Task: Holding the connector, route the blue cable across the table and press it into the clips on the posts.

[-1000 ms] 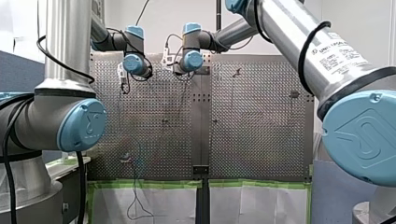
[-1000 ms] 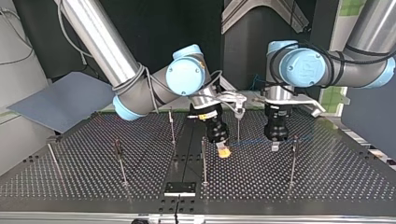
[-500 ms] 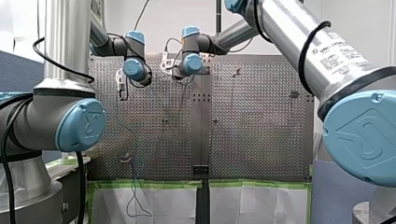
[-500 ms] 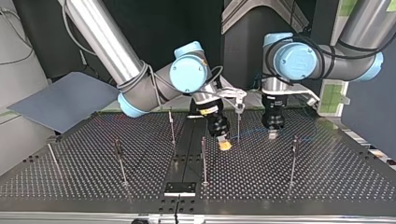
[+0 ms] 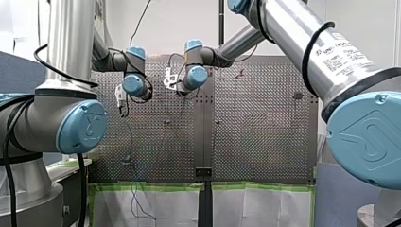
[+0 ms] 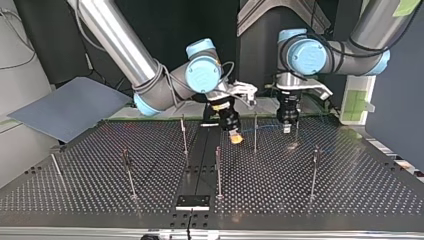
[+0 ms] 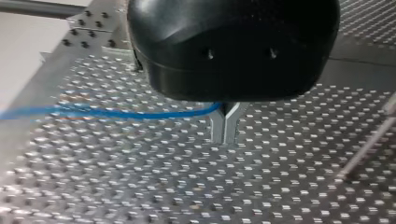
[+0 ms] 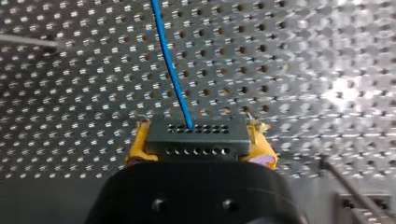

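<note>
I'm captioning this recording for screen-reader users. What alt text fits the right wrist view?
My right gripper holds a black rectangular connector between its yellow pads. A thin blue cable runs from the connector straight ahead over the perforated metal table.

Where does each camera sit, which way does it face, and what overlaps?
Front view: behind and above the arms, facing over the perforated table; my left arm left, my right arm right.
Top view: across the table, facing the arms; right gripper at left, left gripper at right.
Left wrist view: along the left gripper, shut on the blue cable.
Right wrist view: along the right gripper, clamping the connector.
Both wrist views share the blue cable.
</note>
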Controlling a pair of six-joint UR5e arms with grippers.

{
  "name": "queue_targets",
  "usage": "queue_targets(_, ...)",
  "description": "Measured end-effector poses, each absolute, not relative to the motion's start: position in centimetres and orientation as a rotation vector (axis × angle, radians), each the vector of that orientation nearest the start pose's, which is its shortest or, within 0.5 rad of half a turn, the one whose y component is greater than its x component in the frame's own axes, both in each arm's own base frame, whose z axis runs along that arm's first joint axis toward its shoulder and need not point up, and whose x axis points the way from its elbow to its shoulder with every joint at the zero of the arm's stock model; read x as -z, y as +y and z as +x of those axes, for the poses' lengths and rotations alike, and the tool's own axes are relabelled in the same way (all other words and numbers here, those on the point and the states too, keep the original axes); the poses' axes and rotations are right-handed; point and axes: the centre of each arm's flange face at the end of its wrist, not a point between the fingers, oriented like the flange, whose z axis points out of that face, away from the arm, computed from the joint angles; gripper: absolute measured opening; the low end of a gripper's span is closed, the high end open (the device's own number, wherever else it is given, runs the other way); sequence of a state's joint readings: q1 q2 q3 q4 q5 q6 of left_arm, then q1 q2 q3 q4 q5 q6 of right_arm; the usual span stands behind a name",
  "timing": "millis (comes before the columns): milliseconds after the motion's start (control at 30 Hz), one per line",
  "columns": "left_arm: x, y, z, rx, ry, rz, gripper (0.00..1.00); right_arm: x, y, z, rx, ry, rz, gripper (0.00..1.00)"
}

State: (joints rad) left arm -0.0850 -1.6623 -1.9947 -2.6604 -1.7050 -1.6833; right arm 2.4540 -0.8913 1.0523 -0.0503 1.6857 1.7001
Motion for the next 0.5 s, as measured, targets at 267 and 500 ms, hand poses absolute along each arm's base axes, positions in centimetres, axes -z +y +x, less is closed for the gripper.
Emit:
queue_targets(267,-23.9,-15.5,45.7,0.022,1.66,-0.152,0.0,-29.1,-37.3,64.3,2.269,1.222,-2.513,0.0)
queue_targets(500,-20.1,-15.1,44.6,0.014,1.704,-0.16,0.0,-25.9,-37.0,63.9,2.235,1.216,-2.539,0.0)
